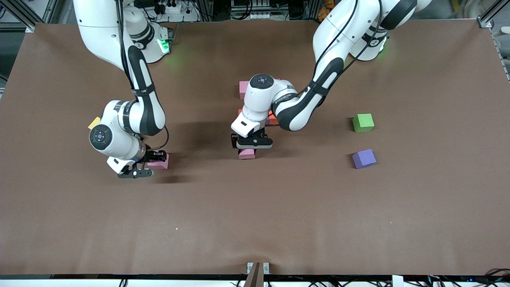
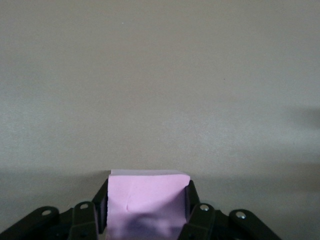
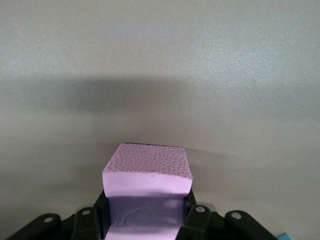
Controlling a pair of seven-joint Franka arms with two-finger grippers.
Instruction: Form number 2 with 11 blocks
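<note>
Both arms grip a pink cube; the number 2 is barely begun at mid-surface.

The started digit sits under the left arm: a pink block (image 1: 243,88) farthest from the front camera and orange ones (image 1: 272,119), mostly hidden. Your left gripper (image 1: 252,144) has its fingers clenched on a pink cube (image 1: 246,154) at the nearer end; seat it square and flush before releasing. Your right gripper (image 1: 148,164) grasps another pink cube (image 1: 159,161) toward the right arm's end. A purple cube (image 1: 363,158), a yellow cube (image 1: 94,122) and a green cube (image 1: 363,122) lie apart.
</note>
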